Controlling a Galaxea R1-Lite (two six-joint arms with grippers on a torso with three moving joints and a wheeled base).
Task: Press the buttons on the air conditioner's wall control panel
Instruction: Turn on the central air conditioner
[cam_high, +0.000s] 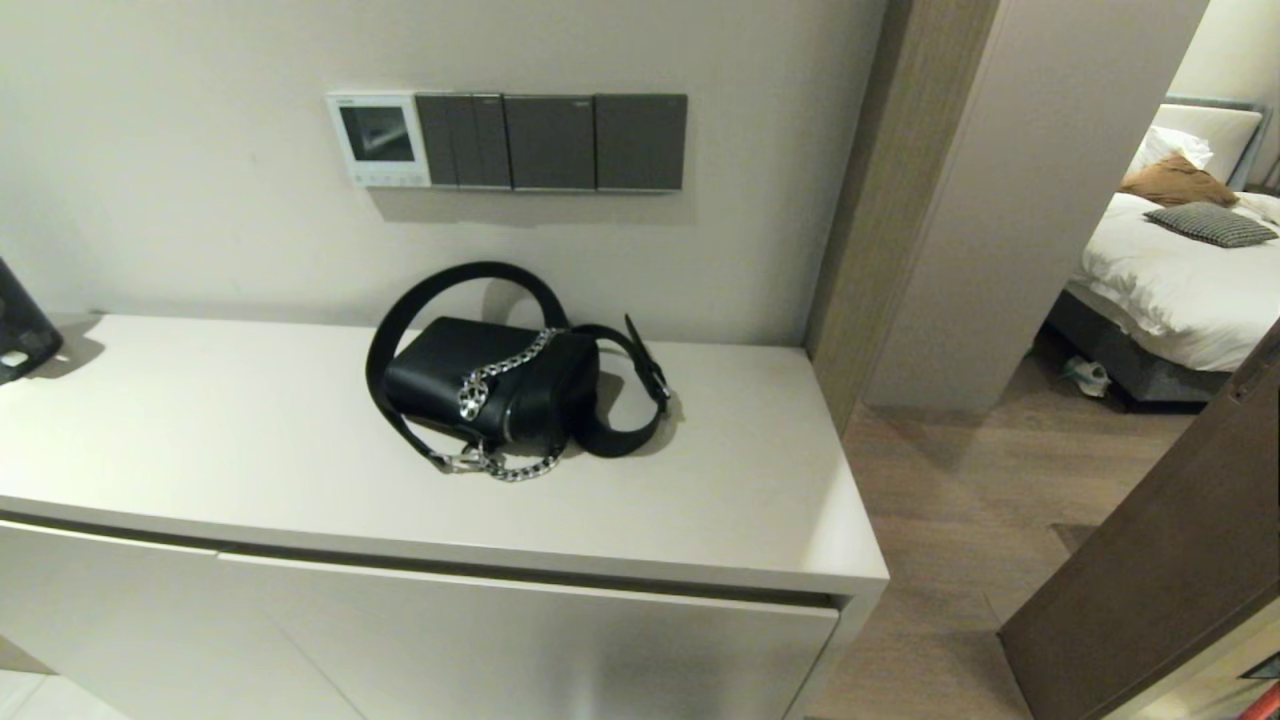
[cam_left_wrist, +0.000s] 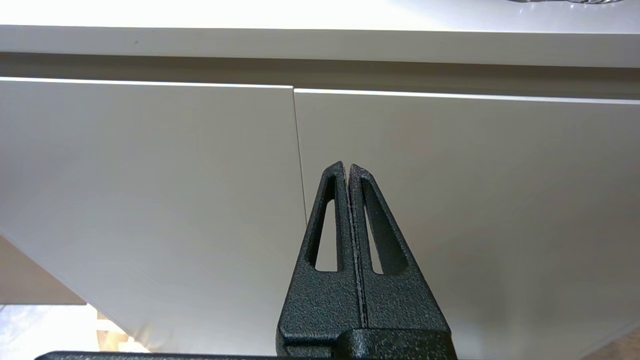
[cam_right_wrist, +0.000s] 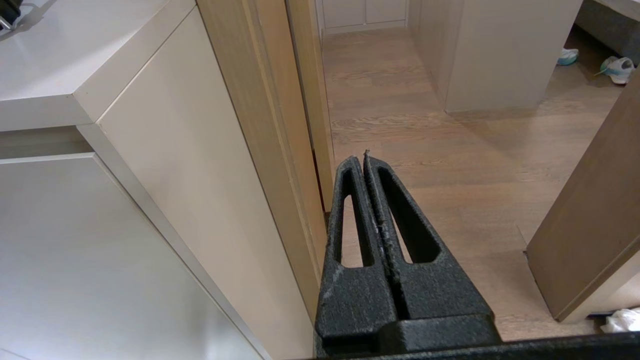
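The wall control panel (cam_high: 377, 139) is a small white square thermostat with a dark screen, on the wall above the cabinet. Its buttons (cam_high: 388, 179) form a row of tiny white keys along its bottom strip. Neither arm shows in the head view. My left gripper (cam_left_wrist: 347, 166) is shut and empty, low in front of the cabinet doors. My right gripper (cam_right_wrist: 361, 157) is shut and empty, low beside the cabinet's right end, over the wooden floor.
Three dark grey switch plates (cam_high: 558, 141) sit right of the thermostat. A black bag with a strap and chain (cam_high: 495, 381) lies on the white cabinet top (cam_high: 230, 450). A dark object (cam_high: 20, 325) stands at the far left. A wooden door (cam_high: 1160, 560) is at the right.
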